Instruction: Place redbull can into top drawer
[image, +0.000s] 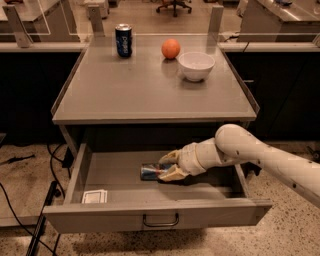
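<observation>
Gripper (165, 166) sits inside the top drawer (210, 212), fingers opening around the right end of the redbull can (149, 171). Can lies on its side on the drawer floor, approx. centre. Drawer pulled wide open; small white card (94, 196) in its front-left corner. Up on the table (150, 97), w/ gaps btw. them: Pepsi can (123, 40), orange (170, 48), white bowl (196, 65).

One high front camera looks down, fairly near, at the claw (164, 168) in the top drawer (100, 216).
</observation>
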